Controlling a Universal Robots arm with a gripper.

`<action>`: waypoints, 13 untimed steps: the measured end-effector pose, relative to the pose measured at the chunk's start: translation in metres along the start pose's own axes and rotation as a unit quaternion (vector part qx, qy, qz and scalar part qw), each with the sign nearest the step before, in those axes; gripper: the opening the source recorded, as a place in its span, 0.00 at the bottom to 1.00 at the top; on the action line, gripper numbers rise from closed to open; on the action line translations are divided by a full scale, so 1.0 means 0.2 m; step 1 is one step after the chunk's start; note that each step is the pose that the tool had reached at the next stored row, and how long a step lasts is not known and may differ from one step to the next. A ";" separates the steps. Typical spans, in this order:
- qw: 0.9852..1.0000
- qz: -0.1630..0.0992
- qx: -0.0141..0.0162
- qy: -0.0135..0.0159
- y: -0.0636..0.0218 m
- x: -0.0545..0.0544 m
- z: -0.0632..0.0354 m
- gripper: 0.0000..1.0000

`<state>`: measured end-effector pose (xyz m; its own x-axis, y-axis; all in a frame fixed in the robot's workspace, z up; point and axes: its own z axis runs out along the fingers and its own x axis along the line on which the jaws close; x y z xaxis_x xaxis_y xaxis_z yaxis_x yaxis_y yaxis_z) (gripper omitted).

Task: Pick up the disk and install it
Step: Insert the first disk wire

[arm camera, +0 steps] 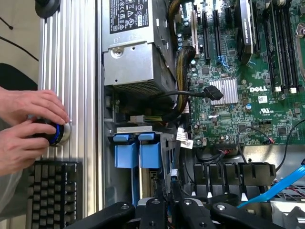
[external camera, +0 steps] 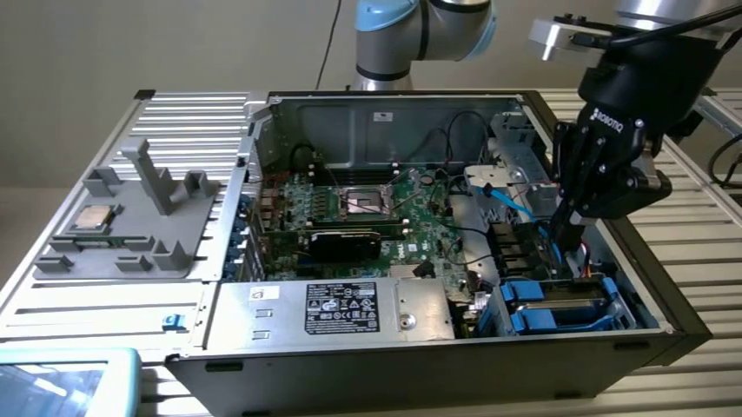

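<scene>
The disk (external camera: 559,306) lies in the drive bay at the front corner of the open computer case (external camera: 464,365), on the exterior view's right. Its blue carrier bracket frames a grey top. In the wrist view the blue carrier tabs (arm camera: 138,153) stand side by side at the bay's mouth. My black gripper (external camera: 565,259) reaches down into the case just above and behind the bay. In the wrist view its fingertips (arm camera: 167,194) sit nearly shut, close together, most likely with something thin between them, a short way from the blue tabs.
A silver power supply (external camera: 336,308) with a black label sits beside the bay. The green motherboard (external camera: 371,208) and blue cable (external camera: 510,201) lie behind. A grey fixture (external camera: 128,226) holds a CPU chip (external camera: 93,219). A person's hands (arm camera: 28,129) work a knob above a keyboard (arm camera: 52,191).
</scene>
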<state>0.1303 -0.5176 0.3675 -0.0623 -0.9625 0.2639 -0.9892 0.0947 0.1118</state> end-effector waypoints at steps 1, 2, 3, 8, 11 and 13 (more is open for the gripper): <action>1.000 0.000 0.000 0.000 0.000 0.00 0.001 0.15; 1.000 0.000 0.000 -0.001 0.001 0.00 0.001 0.15; 1.000 0.000 0.000 -0.001 0.002 0.01 0.002 0.15; 1.000 -0.001 0.000 -0.006 0.010 0.03 0.008 0.15; 1.000 -0.001 -0.001 -0.009 0.012 0.04 0.011 0.15; 1.000 -0.001 -0.001 -0.009 0.011 0.04 0.012 0.15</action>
<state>0.1272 -0.5252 0.3675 -0.0622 -0.9672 0.2465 -0.9892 0.0925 0.1135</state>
